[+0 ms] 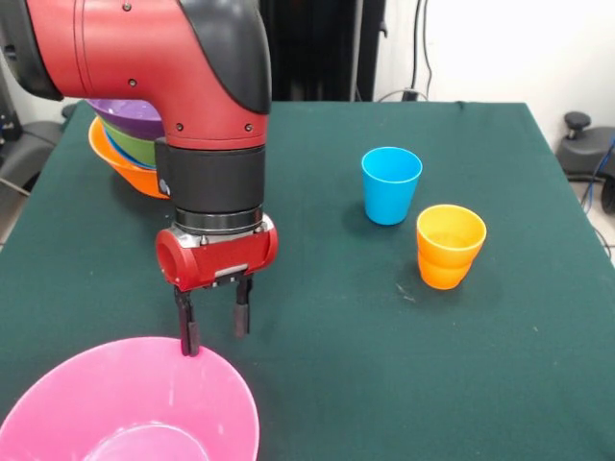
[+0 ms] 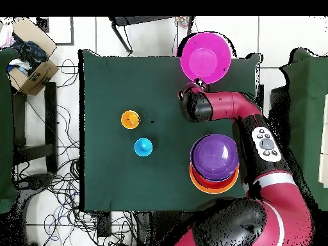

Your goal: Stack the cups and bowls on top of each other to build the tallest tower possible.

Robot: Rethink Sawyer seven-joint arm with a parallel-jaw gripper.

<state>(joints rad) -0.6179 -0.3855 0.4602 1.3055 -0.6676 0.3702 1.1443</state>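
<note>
- Progress: partial. The tower [image 1: 130, 144] stands at the far left, purple bowl [image 2: 216, 155] uppermost, nested over green and blue in the orange base bowl [image 1: 115, 165].
- Outstanding: pink bowl [image 1: 130, 408], near left, empty; blue cup [image 1: 391, 184] and orange cup [image 1: 450, 246], right, empty.
- Gripper [image 1: 213, 328]: fingers parted, one tip at the pink bowl's far rim, nothing held.
</note>
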